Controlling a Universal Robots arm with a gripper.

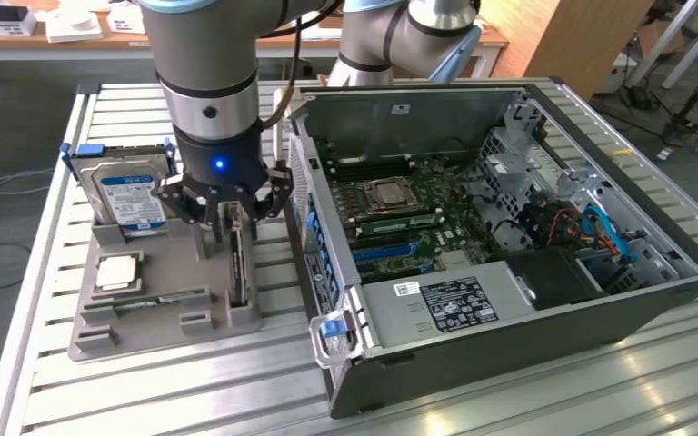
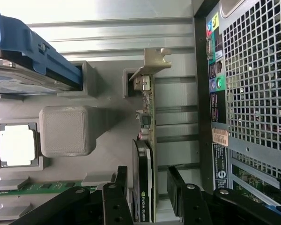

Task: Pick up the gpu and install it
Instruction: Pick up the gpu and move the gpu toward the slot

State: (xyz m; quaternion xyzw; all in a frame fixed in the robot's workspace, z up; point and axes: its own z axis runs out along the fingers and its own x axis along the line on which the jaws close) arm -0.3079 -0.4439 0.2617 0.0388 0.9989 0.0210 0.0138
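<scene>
Slatted metal worktop (image 1: 143,400) carries grey tray (image 1: 119,341) beside open computer case (image 1: 483,354). In tray slot nearest case, gpu (image 2: 145,187) stands on edge. Fingers (image 2: 175,180) spread wide, straddling card, gripping nothing. Best, likely: centre on cooler body, clamp flat faces squarely, keep bracket (image 2: 154,61) clear of tray.

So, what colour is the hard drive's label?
Blue and white; the hard drive shows best in the exterior view.
</scene>
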